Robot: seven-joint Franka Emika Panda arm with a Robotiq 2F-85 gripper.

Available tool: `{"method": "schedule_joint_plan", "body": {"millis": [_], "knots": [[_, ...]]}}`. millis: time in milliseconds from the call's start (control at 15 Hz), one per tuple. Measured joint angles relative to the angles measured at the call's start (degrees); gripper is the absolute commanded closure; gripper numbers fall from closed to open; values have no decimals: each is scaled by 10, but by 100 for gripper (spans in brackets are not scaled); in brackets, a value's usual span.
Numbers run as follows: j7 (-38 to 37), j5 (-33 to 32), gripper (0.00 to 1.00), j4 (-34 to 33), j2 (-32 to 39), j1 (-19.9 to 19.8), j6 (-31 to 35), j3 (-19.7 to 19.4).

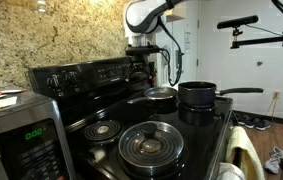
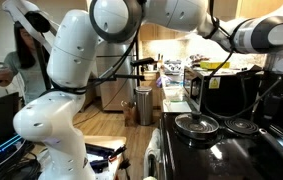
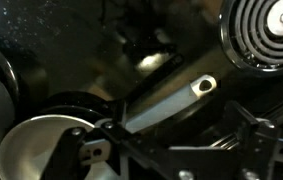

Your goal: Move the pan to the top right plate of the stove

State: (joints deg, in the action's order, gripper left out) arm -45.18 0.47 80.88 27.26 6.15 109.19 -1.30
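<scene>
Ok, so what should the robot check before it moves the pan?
1. Pan in sight: the pan and its handle show in the wrist view. Ok.
2. Claw near the pan: the claw hangs close above it. Ok.
3. Claw gripping the handle: the claw is wide open. Not ok.
4. Room around the pan: the black saucepan stands close beside it and might get bumped. Not ok.
5. A free plate: the bare coil plate has nothing on it. Ok.
</scene>
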Motion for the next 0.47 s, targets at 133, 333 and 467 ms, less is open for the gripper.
{"method": "schedule_joint_plan", "body": {"millis": [133,333,467], "knots": [[58,0,0,37,-22,0,3,3],[150,0,0,88,-53,0,5,4],[179,0,0,108,-66,-1,9,4]]}}
